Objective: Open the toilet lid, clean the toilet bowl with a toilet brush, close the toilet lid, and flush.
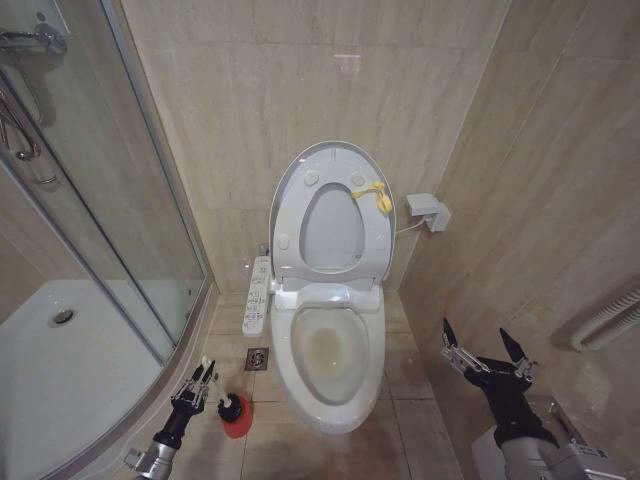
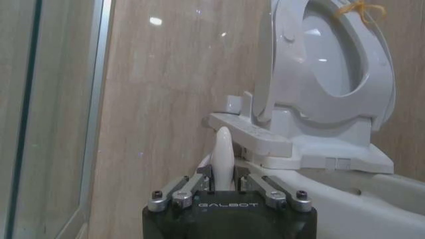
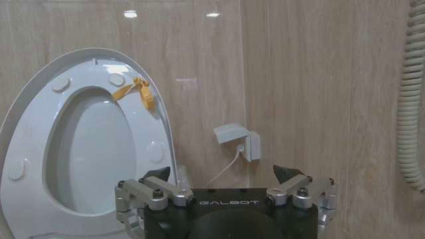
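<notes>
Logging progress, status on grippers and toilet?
Left gripper shut on thin white brush handle, beside red cup holder. Right gripper open, idle. White oval lid raised.

One toilet bowl (image 1: pixel 330 385), two end effectors (image 1: pixel 200 380) (image 1: pixel 487 352)

Each hand (image 3: pixel 228 175) has a black body lettered GALBOT, silver screwed knuckle blocks above it, and black pointed fingers (image 3: pixel 287 173).

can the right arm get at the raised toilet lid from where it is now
Probably yes. The right claw hangs open beside the toilet bowl, and nothing stands between it and the upright toilet lid. The left claw, shut on the toilet brush, is off on the other side.
</notes>
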